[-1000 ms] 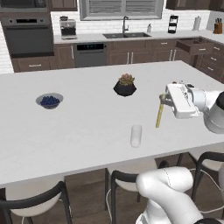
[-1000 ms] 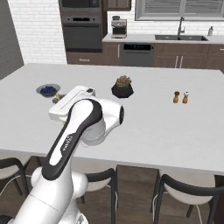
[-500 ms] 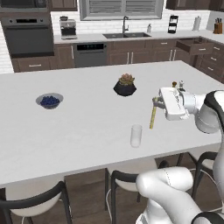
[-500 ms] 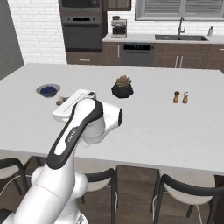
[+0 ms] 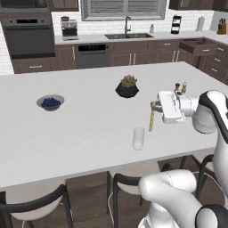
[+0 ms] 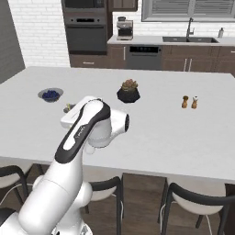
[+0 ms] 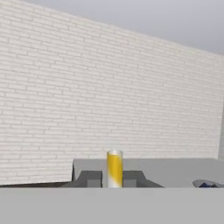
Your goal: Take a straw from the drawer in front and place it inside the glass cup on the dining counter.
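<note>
Straw (image 5: 152, 119) pinched upright between the closed fingers of the gripper (image 5: 153, 106), upper end clamped, rest hanging down above the dining counter (image 5: 89, 129). In the hand view, straw (image 7: 114, 169) seen upright between the two dark fingertips (image 7: 91, 178). Glass cup (image 5: 139, 138) stood on the counter, just left of and nearer the camera than the straw's lower end, apart from it. Compared with a second earlier, gripper and straw shifted left, closer to the cup. Drawer (image 5: 196, 46) open at far right. From the right base view, gripper partly hidden behind the arm.
</note>
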